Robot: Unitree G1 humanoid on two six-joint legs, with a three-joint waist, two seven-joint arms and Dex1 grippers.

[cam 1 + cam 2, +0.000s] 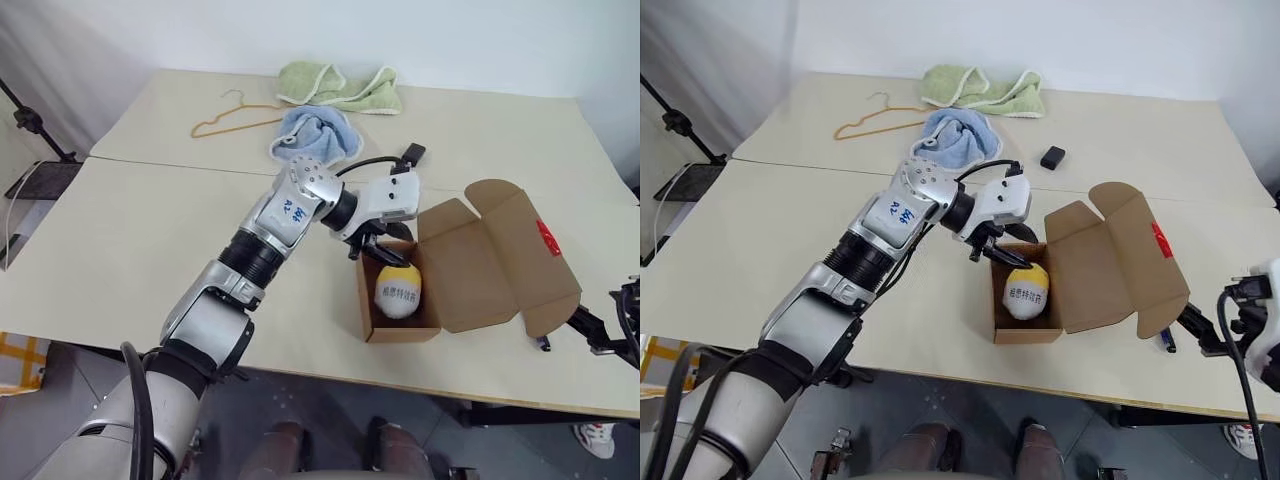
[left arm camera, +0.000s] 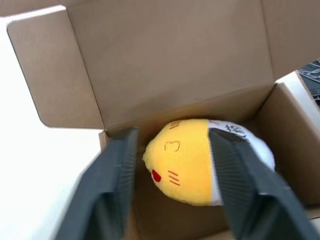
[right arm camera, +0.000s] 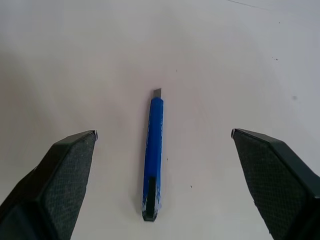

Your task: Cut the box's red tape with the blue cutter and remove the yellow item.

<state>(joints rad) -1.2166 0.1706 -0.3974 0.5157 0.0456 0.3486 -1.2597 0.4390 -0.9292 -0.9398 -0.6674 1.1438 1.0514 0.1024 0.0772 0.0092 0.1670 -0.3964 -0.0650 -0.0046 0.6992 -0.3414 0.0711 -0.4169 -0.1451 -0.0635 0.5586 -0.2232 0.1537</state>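
Both grippers were seen at work over a pale table (image 1: 150, 250). One, the left gripper (image 2: 172, 195), was reached across into the open top of the box (image 1: 470, 262), its two black fingers (image 2: 107, 185) spread on either side of the yellow item (image 2: 185, 160); whether the pads were pressed against the item or stood just off it could not be told. That yellow and white item was seen still lying inside the box, near its front wall, with printed characters on its white part. All flaps of the box were folded back, and the red tape (image 1: 547, 238) was seen at the edge of the opened lid, towards the robot's right. At the table's right edge, the right gripper (image 3: 162, 185) was held wide apart and empty, its fingers hanging above the blue cutter (image 3: 152, 155), which lay flat on the table between them, untouched, with its short blade tip pointed away from the wrist. From the head views the cutter was mostly hidden beneath the box's right flap, with only an end visible. Farther back on the table were seen a green towel (image 1: 340, 88), a blue cloth (image 1: 316, 134), an orange wire hanger (image 1: 232, 117) and a small black block (image 1: 412, 154), all well apart from the box.
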